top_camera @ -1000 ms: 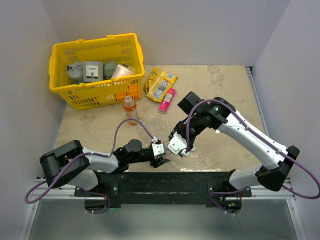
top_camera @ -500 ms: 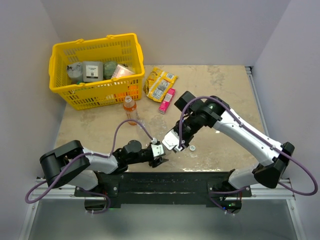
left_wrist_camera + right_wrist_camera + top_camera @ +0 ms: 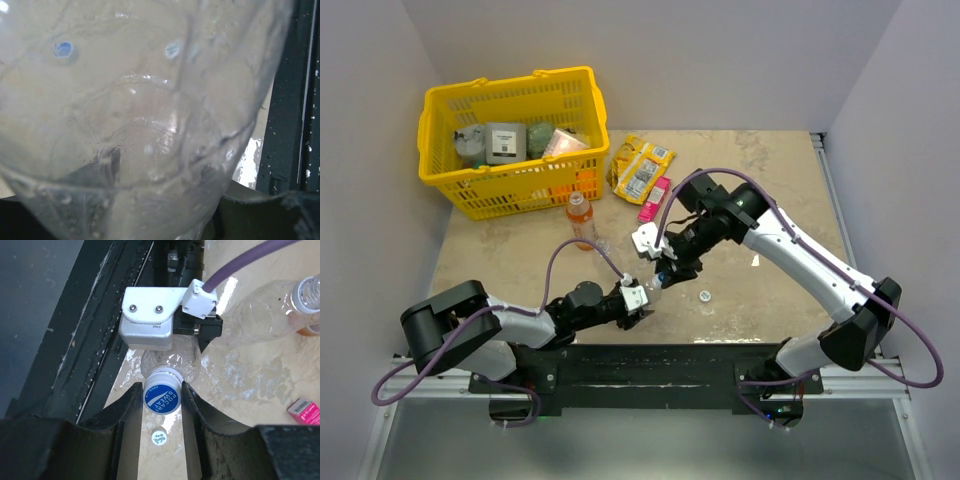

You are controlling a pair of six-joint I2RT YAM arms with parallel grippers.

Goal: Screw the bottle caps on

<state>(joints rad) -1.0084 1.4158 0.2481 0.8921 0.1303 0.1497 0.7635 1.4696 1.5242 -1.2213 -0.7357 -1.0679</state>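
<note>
Blue cap (image 3: 161,399) sits on the mouth of the clear bottle (image 3: 172,360), lower centre of the right wrist view, pinched by the right pincer (image 3: 161,401), likely for twisting. Left pincer (image 3: 639,298) clamps that bottle as anchor. Against a second ago, the right pincer is still close to its old spot by the spare cap (image 3: 704,296) on the surface (image 3: 770,200).

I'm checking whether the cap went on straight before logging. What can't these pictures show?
- Right wrist: blue cap covers the neck of the held bottle; thread engagement is hidden.
- Left wrist: that bottle's blurred wall fills the frame; bluish spots beyond it are unidentifiable.
- Top external: cap shows between the right gripper's fingers, too small to judge how straight it sits.
</note>
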